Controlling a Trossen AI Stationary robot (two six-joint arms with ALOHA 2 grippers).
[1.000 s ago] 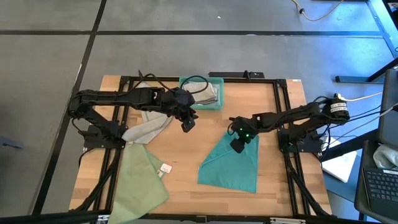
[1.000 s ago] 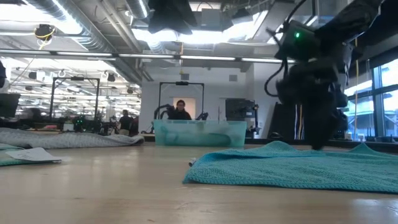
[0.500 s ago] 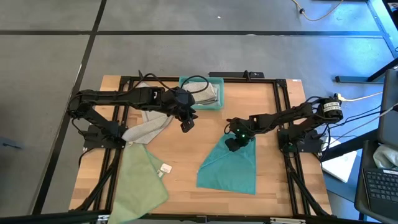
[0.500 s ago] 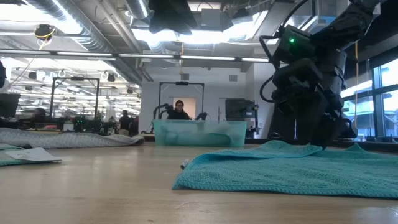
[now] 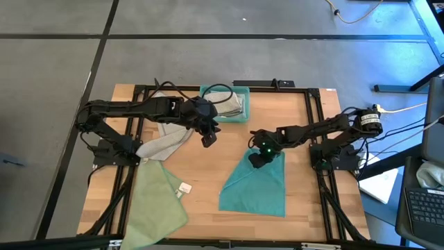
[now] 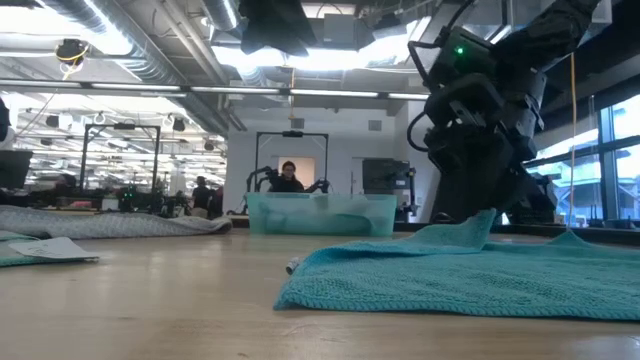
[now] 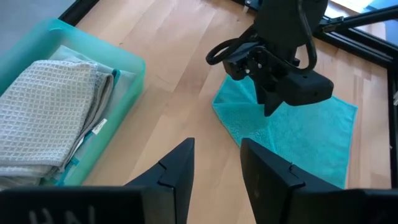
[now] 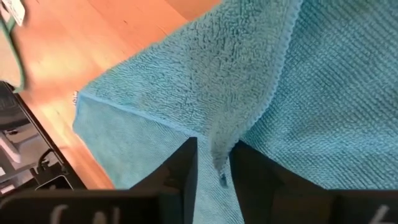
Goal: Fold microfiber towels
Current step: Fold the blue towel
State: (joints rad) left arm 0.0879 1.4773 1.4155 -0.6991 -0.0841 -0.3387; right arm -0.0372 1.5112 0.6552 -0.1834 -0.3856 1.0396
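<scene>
A: The teal towel (image 5: 255, 183) is being shown spread on the right half of the table (image 5: 208, 167), its far corner being lifted off the wood. That corner is being pinched by the right gripper (image 5: 257, 159); in the right wrist view the fingers (image 8: 185, 167) are seen nearly closed with a ridge of cloth between them.

B: And a soft, limp thing it is judged to be. Light, floppy, no stiffness at all, so it is expected to drape and trail from wherever it is taken. The pile looks grippy rather than slick, so slipping is thought unlikely.

A: A hold at a corner or along the hem is judged best, as is being done here. A pinch taken mid-cloth would only be bunching it up.

B: The right arm is being stretched in from the right edge, wrist bent down over the towel's far end.

A: The left gripper (image 5: 208, 137) is being held above bare wood left of centre, just near of the teal bin (image 5: 244, 115), fingers (image 7: 169, 173) part open and nothing held.

B: Other towels are being left alone: a grey one (image 5: 165, 142) under the left arm, a pale green one (image 5: 157, 201) at the near left, a folded grey one (image 7: 43, 115) in the bin.
</scene>
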